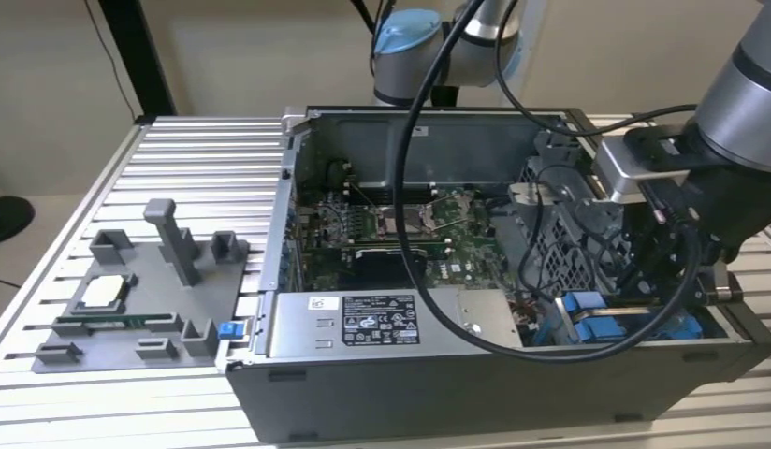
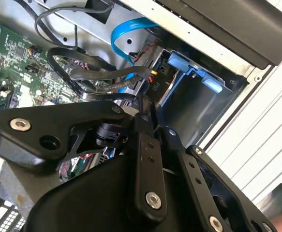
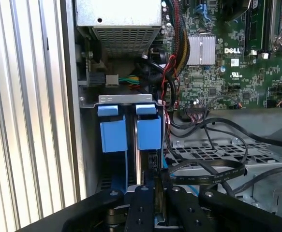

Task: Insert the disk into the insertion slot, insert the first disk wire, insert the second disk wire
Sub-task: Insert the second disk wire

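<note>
Nearest in the first wrist view, the black linkage-fingered gripper [image 3: 155,200] is seen closed on a thin black wire connector [image 3: 153,186] — held just at the perforated grey metal insertion slot [image 3: 126,99], where the blue-framed disk [image 3: 148,133] is seated upright — beyond which the green motherboard [image 3: 228,58] is seen.

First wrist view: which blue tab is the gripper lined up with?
The blue tab on the motherboard side, beside the red wires; the gripper sits in line with it. The other tab is nearer the case wall.
</note>
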Available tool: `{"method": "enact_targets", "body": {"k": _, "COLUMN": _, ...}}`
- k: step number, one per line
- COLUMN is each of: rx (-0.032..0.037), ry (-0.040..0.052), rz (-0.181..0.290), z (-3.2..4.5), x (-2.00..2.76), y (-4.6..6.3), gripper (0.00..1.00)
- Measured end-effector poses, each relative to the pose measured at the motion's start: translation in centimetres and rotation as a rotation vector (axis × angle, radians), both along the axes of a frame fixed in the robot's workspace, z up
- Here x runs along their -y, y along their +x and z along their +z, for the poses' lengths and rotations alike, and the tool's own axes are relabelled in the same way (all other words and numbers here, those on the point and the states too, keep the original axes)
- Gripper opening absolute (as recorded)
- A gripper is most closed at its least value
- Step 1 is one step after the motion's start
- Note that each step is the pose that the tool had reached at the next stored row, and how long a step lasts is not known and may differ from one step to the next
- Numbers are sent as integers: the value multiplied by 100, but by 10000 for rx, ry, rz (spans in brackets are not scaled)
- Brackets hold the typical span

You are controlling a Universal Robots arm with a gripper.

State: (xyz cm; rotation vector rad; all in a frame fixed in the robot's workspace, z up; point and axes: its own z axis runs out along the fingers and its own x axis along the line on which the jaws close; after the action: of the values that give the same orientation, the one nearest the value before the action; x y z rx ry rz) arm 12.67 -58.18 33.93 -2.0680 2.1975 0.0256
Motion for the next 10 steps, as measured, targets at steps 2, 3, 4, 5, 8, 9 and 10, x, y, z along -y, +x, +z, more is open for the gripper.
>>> {"method": "enact_targets", "body": {"k": 2, "rx": 0, "ry": 2, "rz": -9, "z": 5, "x": 0, "y": 0, "gripper": 0}}
{"method": "enact_targets", "body": {"k": 3, "rx": 0, "ry": 3, "rz": -12, "z": 7, "x": 0, "y": 0, "gripper": 0}}
{"method": "enact_targets", "body": {"k": 4, "rx": 0, "ry": 2, "rz": -15, "z": 10, "x": 0, "y": 0, "gripper": 0}}
{"method": "enact_targets", "body": {"k": 5, "rx": 0, "ry": 0, "rz": -16, "z": 14, "x": 0, "y": 0, "gripper": 0}}
{"method": "enact_targets", "body": {"k": 8, "rx": 1, "ry": -1, "rz": -20, "z": 24, "x": 0, "y": 0, "gripper": 0}}
{"method": "enact_targets", "body": {"k": 9, "rx": 1, "ry": -2, "rz": -21, "z": 27, "x": 0, "y": 0, "gripper": 0}}
{"method": "enact_targets", "body": {"k": 10, "rx": 0, "ry": -1, "rz": -21, "z": 27, "x": 0, "y": 0, "gripper": 0}}
